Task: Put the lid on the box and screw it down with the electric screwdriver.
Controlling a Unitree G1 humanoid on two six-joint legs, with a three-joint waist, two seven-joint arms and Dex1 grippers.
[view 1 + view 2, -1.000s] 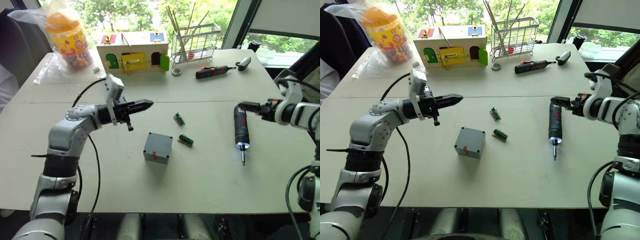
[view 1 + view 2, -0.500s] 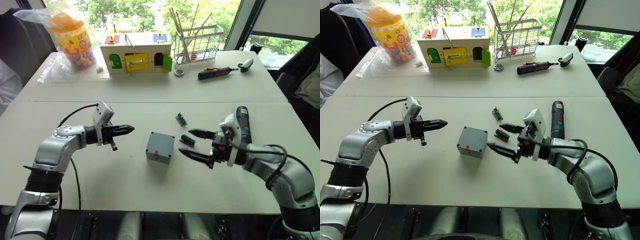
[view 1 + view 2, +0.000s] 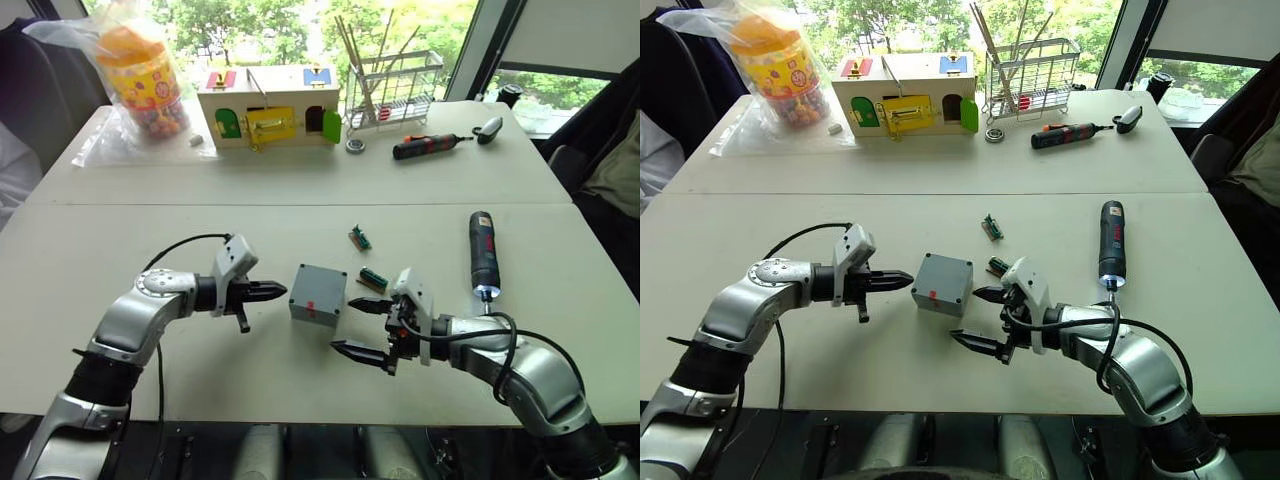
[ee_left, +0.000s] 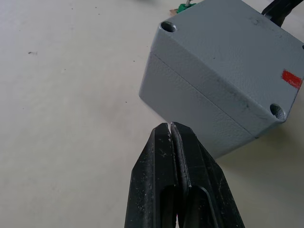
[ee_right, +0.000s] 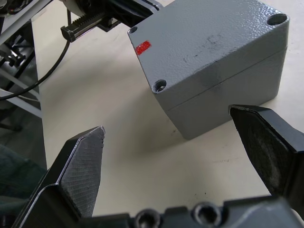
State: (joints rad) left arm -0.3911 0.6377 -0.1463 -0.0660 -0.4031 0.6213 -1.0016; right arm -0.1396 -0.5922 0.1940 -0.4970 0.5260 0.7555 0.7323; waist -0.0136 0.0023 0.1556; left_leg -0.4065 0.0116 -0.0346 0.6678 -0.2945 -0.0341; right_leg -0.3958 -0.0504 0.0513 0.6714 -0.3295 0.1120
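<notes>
The grey box (image 3: 312, 309) stands at the table's middle with the lid (image 3: 322, 283) seated on top. A seam runs around it and a red mark shows on the top face. My left gripper (image 3: 277, 292) is shut, its tip just left of the box wall (image 4: 190, 109) and not touching it. My right gripper (image 3: 345, 326) is open at the box's front right corner, one finger beside the box and one nearer the table's front edge. The electric screwdriver (image 3: 483, 252) lies on the table to the right, its tip lit and pointing at me.
Two small green parts (image 3: 359, 238) (image 3: 373, 278) lie just right of the box. At the back stand a wooden toy house (image 3: 268, 105), a wire rack (image 3: 393, 88), a bagged jar (image 3: 140, 80) and a small black-and-red screwdriver (image 3: 428, 146).
Both grippers have closed in on the box: the left tip has moved right to the box's left side, and the open right gripper has moved left and nearer the front edge.
</notes>
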